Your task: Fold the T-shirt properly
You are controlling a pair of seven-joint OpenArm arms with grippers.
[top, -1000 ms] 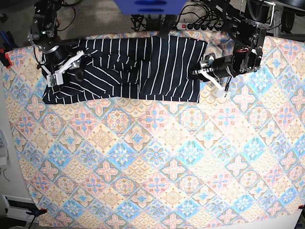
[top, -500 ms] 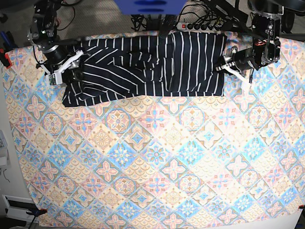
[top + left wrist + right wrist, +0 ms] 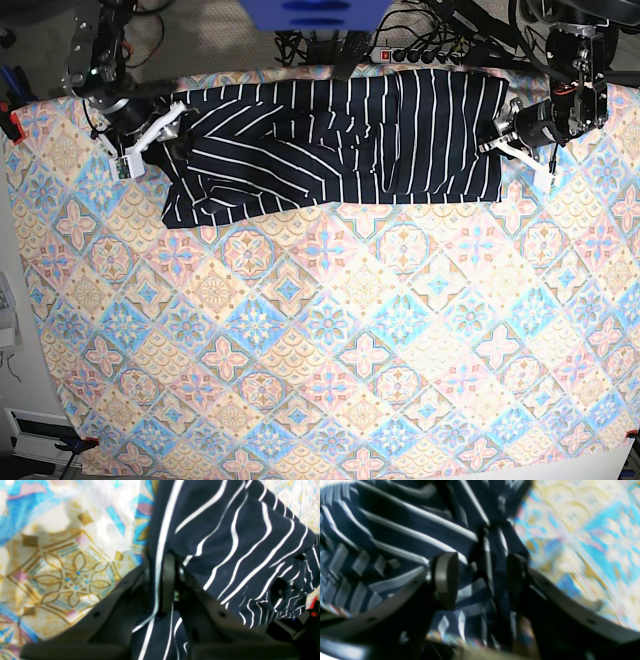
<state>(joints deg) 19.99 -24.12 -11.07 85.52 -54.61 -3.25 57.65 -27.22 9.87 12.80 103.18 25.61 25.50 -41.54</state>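
Navy striped shirt [image 3: 237, 542], left wrist view — left gripper [image 3: 160, 585] clamped on a fabric edge, patterned cloth [image 3: 62, 567] beside it.
Right wrist view — right gripper [image 3: 480, 580], jaws apart, bunched fabric between them; grip uncertain.
Base view — shirt [image 3: 340, 140] lies along the tabletop's far edge, long axis running arm to arm, one arm at each end.

T-shirt [image 3: 340, 140] stretched across far edge of tablecloth [image 3: 330, 340], left gripper [image 3: 503, 133] & right gripper [image 3: 163, 135] at opposite ends.
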